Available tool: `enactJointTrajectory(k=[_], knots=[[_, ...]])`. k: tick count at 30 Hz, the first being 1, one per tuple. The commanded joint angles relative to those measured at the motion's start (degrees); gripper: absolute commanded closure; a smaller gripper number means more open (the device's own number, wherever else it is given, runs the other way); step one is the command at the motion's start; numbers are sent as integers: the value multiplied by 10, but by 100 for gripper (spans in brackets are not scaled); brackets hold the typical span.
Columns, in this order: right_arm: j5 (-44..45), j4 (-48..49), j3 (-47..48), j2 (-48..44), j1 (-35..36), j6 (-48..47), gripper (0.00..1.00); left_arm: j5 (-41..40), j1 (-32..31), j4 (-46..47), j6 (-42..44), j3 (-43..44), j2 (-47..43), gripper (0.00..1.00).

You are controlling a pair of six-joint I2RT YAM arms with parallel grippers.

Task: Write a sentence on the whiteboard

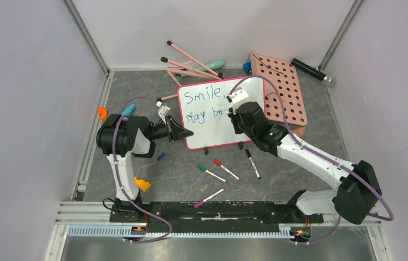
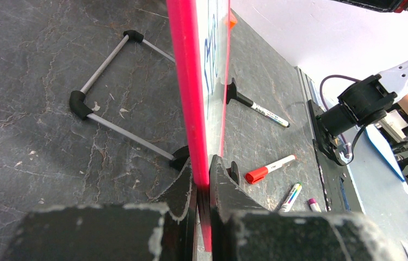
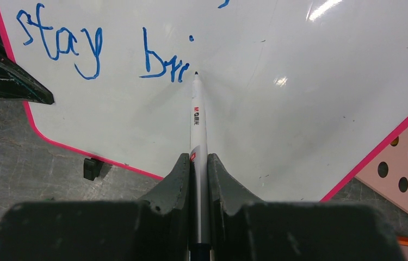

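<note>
1. The whiteboard (image 1: 218, 137) sits around the middle of the table, a bit toward the far edge. A pink pegboard (image 1: 284, 89) is just beside its right edge.
2. The left gripper (image 1: 187, 134) is clamped onto the whiteboard's left edge, down near the near-left corner. In the left wrist view its fingers (image 2: 183, 190) pinch the pink-red rim (image 2: 188, 81) from both sides, and the board is seen edge-on. A wire stand (image 2: 109, 92) with black corner pieces lies on the table behind it.
3. The right gripper (image 1: 233, 114) is over the board's middle, clenched around a marker (image 3: 197, 119). The barrel runs straight out between the two fingers (image 3: 174, 179).
4. The marker tip is at the board surface, right after the last blue stroke. It's hard to tell whether it's actually touching.
5. The sentence (image 3: 98, 51) is in blue ink. The top line reads "Smile," in the overhead view, and the second line reads "stay bri" in the right wrist view. The arm hides none of that second line from above.
6. Loose pens lie between the board and the near edge: a black one (image 1: 252, 163), a red-capped one (image 1: 226, 169), a green one (image 1: 210, 173) and a magenta one (image 1: 208, 198).
7. One of the board's black feet (image 3: 92, 167) shows under its near edge.
</note>
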Motion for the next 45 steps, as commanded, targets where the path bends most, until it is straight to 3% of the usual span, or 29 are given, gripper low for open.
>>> enactJointTrajectory(k=[1,16,28,45], knots=[[6,7,34,2,-6,-8,100,-32,5,24,144,-2,32,97],[0,18,45,31,-13,-14,100,-32,5,24,144,-1,32,97],[-16,19,-12,-1,-13,-11,100,-32,5,24,144,-1,32,97],[21,4,43,26,-18,-18,100,-32,5,24,144,-1,32,97]])
